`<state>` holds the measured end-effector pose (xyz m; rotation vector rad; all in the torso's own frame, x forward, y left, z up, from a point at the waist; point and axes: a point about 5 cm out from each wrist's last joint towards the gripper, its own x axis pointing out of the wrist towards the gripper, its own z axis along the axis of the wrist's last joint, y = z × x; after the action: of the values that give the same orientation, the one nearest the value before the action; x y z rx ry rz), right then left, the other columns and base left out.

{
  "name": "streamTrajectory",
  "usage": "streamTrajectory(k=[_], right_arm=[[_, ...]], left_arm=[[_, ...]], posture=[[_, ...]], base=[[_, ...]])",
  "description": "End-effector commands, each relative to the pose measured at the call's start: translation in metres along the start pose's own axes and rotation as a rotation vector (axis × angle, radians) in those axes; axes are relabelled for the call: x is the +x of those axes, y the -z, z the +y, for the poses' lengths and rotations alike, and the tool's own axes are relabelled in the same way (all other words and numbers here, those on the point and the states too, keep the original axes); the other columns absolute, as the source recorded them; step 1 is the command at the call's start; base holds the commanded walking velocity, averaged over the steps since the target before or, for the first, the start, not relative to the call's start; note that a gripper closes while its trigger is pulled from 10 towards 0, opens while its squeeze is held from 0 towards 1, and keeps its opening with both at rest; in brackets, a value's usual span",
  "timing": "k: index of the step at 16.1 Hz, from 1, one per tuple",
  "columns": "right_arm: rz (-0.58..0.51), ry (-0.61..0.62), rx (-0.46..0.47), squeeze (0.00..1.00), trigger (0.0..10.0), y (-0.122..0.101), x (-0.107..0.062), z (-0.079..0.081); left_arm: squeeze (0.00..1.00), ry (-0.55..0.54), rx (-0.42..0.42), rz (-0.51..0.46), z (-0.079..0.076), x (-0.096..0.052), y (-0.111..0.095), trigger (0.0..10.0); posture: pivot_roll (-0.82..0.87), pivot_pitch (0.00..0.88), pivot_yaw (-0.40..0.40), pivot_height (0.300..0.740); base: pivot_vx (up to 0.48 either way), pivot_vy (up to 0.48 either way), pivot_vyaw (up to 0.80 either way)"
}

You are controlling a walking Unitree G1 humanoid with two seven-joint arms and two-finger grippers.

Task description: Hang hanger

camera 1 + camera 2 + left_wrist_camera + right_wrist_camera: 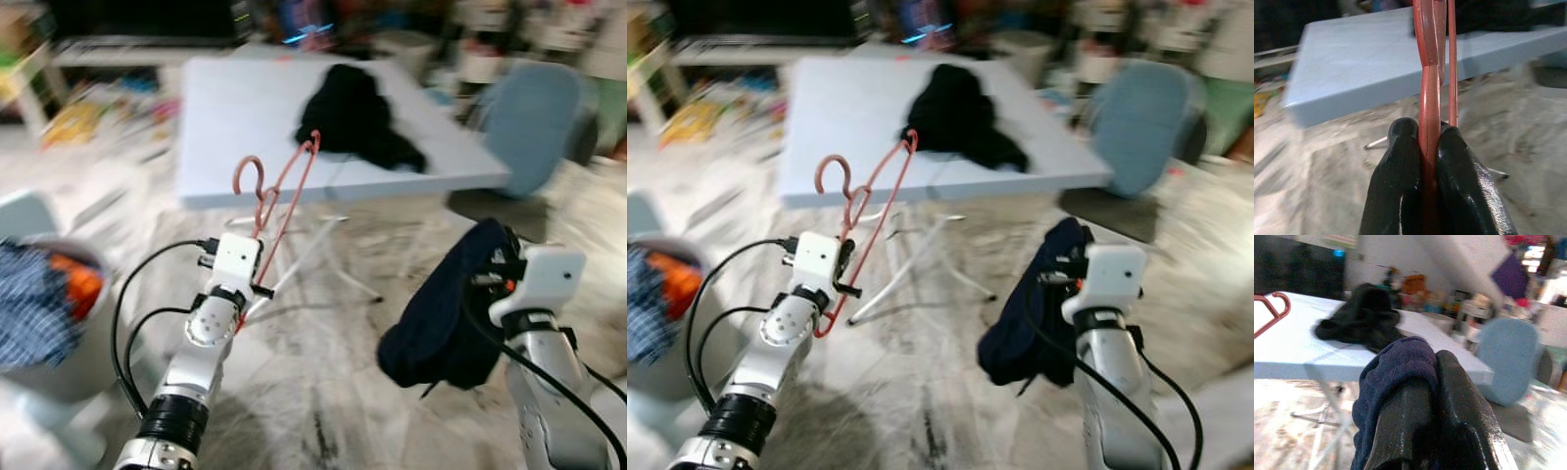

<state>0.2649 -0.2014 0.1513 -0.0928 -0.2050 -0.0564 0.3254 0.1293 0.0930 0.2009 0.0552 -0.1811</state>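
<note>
A thin red wire hanger (282,192) stands upright in front of me, hook to the left, held low on its frame. My left gripper (1425,161) is shut on it, both black fingers pinching the red wire. At the right, a dark navy garment (446,308) hangs bunched from my right gripper (1437,396), which is shut on the cloth. Both arms are raised over the floor, short of the white folding table (245,108). A second black garment (358,117) lies heaped on that tabletop.
A laundry basket (44,294) with checked blue and orange clothes sits at the near left. A pale blue chair (534,122) stands to the right of the table. Clutter lines the far wall. Pale stone floor (323,392) lies between me and the table.
</note>
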Motion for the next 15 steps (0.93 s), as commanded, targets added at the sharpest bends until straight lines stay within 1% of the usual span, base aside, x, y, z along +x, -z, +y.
streamTrajectory(k=[1, 3, 4, 7, 9, 11, 12, 13, 14, 15], right_arm=[[-0.036, -0.017, -0.003, 0.00, 10.0, -0.008, 0.004, 0.002], [-0.037, -0.021, 0.000, 0.00, 10.0, -0.008, 0.004, 0.002], [-0.037, -0.026, 0.001, 0.00, 10.0, -0.008, 0.005, 0.003], [-0.018, -0.027, 0.003, 0.00, 10.0, -0.004, 0.007, 0.002], [-0.016, -0.039, -0.010, 0.00, 10.0, -0.005, 0.010, 0.002], [0.019, -0.014, 0.004, 0.00, 10.0, 0.000, 0.009, 0.002], [0.033, -0.026, -0.005, 0.00, 10.0, 0.002, 0.007, 0.006], [0.052, -0.040, 0.004, 0.00, 10.0, 0.005, 0.006, 0.008], [0.052, -0.040, 0.004, 0.00, 10.0, 0.005, 0.006, 0.008], [0.074, -0.068, 0.019, 0.00, 10.0, 0.008, 0.006, 0.008]], left_arm=[[0.00, -0.021, -0.002, -0.019, 0.004, 0.001, -0.006, 10.0], [0.00, -0.024, -0.004, -0.020, 0.006, 0.000, -0.006, 10.0], [0.00, -0.023, -0.007, -0.005, 0.008, 0.000, -0.003, 10.0], [0.00, 0.011, -0.015, 0.024, 0.014, -0.001, 0.005, 10.0], [0.00, 0.052, 0.009, 0.018, 0.020, -0.002, 0.006, 10.0], [0.00, 0.102, 0.014, 0.011, 0.024, -0.007, 0.009, 10.0], [0.00, 0.110, 0.011, 0.002, 0.027, -0.010, 0.008, 10.0], [0.00, 0.096, 0.004, -0.002, 0.031, -0.013, 0.009, 10.0], [0.00, 0.096, 0.004, -0.002, 0.031, -0.013, 0.009, 10.0], [0.00, 0.034, -0.006, 0.005, 0.037, -0.017, 0.011, 10.0]], posture=[[0.11, 0.000, -0.071, 0.740], [0.11, 0.000, -0.072, 0.740], [0.12, 0.000, -0.078, 0.740], [0.14, 0.000, -0.097, 0.740], [0.17, 0.000, -0.120, 0.740], [0.22, 0.000, -0.152, 0.740], [0.24, 0.000, -0.162, 0.740], [0.26, 0.000, -0.167, 0.740], [0.26, 0.000, -0.167, 0.740], [0.29, 0.000, -0.169, 0.740]], base=[[0.326, 0.000, 0.79], [0.330, 0.000, 0.78], [0.337, 0.000, 0.61], [0.340, 0.000, 0.00], [0.341, 0.000, 0.00], [0.341, 0.000, 0.00], [0.345, 0.000, 0.00], [0.345, 0.000, 0.00], [0.345, 0.000, 0.00], [0.315, 0.000, 0.00]])
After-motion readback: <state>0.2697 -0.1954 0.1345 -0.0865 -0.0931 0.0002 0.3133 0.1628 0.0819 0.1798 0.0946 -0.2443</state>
